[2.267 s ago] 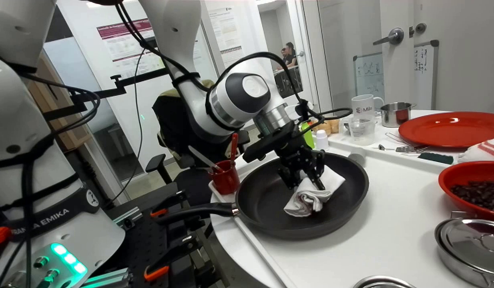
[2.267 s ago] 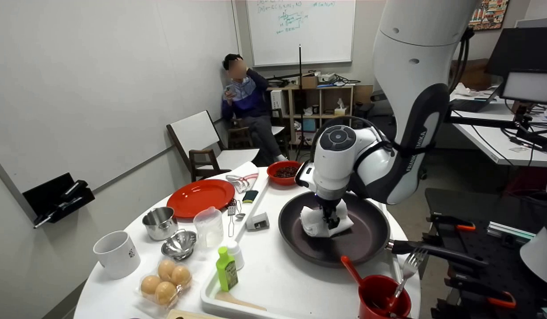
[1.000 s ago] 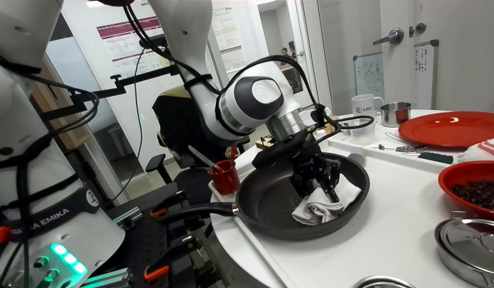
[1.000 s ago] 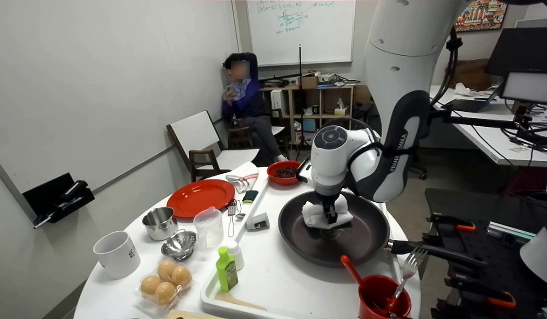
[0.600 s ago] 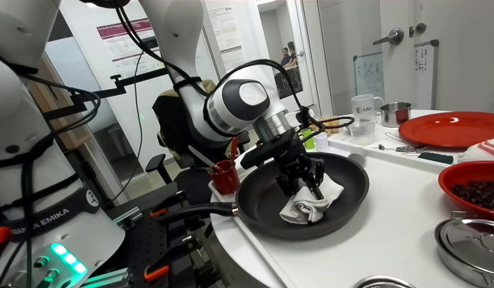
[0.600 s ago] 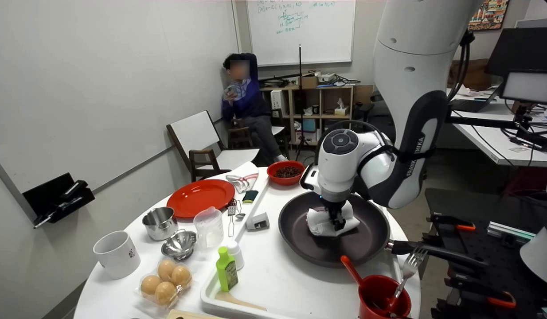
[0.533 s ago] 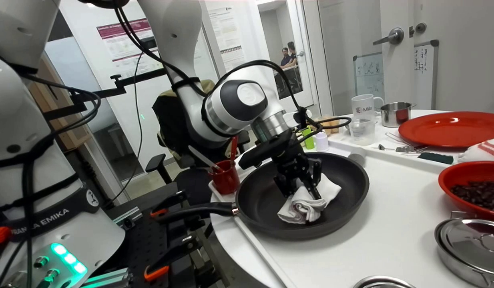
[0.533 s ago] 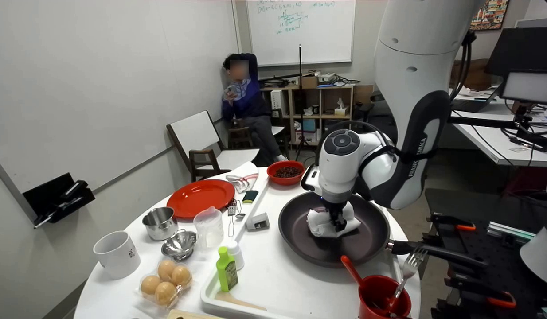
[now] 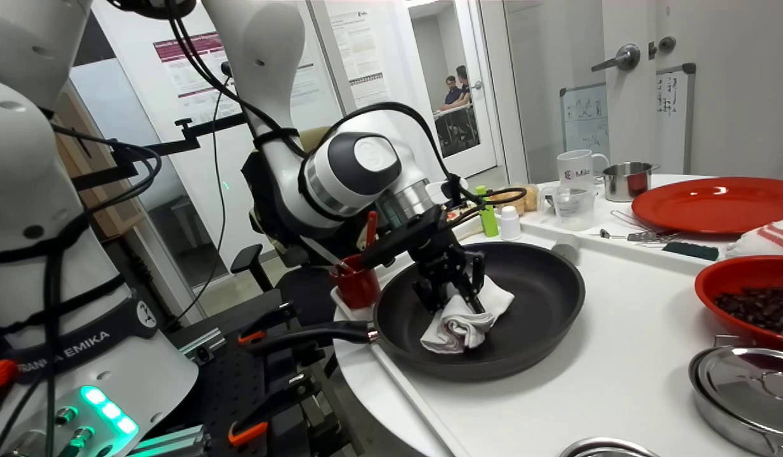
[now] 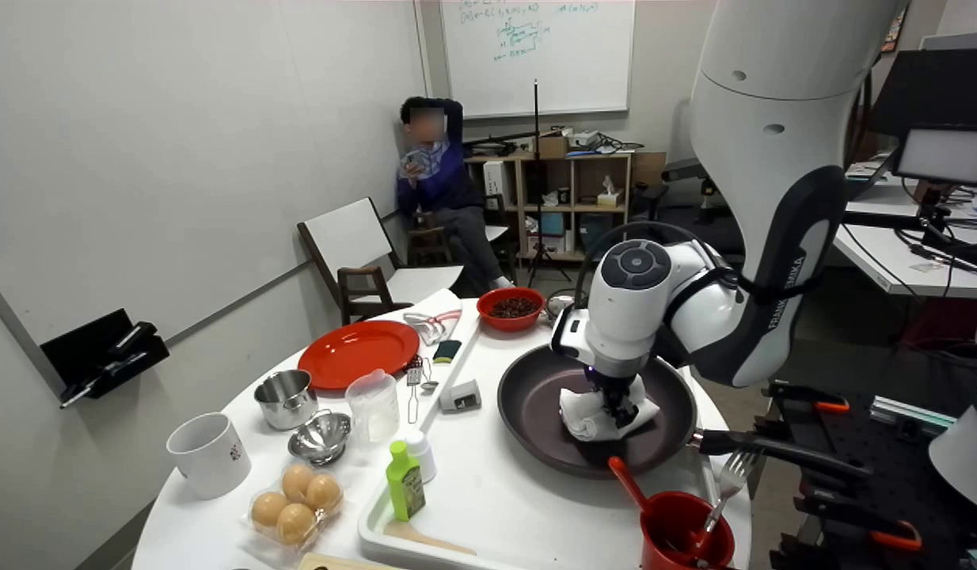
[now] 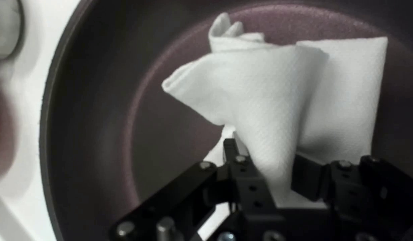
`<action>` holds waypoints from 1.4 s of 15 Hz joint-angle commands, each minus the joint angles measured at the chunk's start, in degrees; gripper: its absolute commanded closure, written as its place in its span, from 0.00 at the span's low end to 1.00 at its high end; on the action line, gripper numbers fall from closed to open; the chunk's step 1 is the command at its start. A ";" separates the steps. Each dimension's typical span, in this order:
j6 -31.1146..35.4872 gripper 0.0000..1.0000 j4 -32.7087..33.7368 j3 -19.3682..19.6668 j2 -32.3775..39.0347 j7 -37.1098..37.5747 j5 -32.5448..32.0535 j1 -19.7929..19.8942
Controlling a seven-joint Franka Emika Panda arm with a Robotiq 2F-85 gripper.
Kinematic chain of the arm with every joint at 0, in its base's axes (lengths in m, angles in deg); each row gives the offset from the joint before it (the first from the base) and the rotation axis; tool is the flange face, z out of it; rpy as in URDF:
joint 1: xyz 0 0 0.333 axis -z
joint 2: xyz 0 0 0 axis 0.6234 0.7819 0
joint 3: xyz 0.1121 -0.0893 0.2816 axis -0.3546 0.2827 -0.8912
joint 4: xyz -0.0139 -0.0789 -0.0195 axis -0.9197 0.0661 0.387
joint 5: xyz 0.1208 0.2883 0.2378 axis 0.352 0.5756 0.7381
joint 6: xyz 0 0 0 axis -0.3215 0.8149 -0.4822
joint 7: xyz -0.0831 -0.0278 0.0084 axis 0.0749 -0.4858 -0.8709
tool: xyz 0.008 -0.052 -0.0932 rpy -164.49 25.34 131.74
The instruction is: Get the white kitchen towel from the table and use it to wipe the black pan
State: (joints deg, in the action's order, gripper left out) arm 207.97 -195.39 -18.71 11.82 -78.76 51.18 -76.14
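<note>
In both exterior views my gripper (image 9: 454, 306) points down inside the black pan (image 9: 540, 301), its jaws shut on the white kitchen towel (image 9: 455, 333). The wrist view has a bunched fold of the towel (image 11: 270, 87) pinched between the two fingers (image 11: 230, 150); the rest of the cloth spreads loosely over the pan floor. The towel lies in the half of the pan nearer the long handle (image 9: 315, 335), apart from the rim. The pan sits in a white tray on the white table (image 10: 168, 522). Finger pads are partly hidden by cloth.
A red cup with utensils (image 10: 682, 526) stands close beside the handle. Around the tray rim (image 10: 378, 530) are a green bottle (image 10: 406, 483), a white jar (image 10: 421, 459) and a grey cylinder (image 10: 461, 396). A red bean bowl (image 9: 756, 301) and a lidded steel pot (image 9: 750, 400) flank the far side.
Over the last second the gripper has dragged the towel across the pan floor from the side away from the handle towards the handle. Before that it moved the opposite way. The pan stays put.
</note>
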 commanded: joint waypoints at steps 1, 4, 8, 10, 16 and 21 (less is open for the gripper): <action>3.46 0.90 -4.45 1.05 0.61 -2.35 1.56 -4.52; 5.88 0.90 -7.00 2.09 1.20 -4.60 2.86 -8.34; 8.01 0.90 -9.35 2.50 1.57 -8.06 5.62 -11.92; 7.55 0.90 -9.27 1.84 1.52 -9.42 7.31 -11.90; 6.34 0.90 -5.11 1.35 3.08 -10.66 10.70 -7.71; 2.14 0.90 1.03 -0.47 2.96 -10.08 11.93 2.00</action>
State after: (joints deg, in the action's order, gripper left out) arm 212.76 -198.96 -17.11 13.25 -87.82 61.32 -80.03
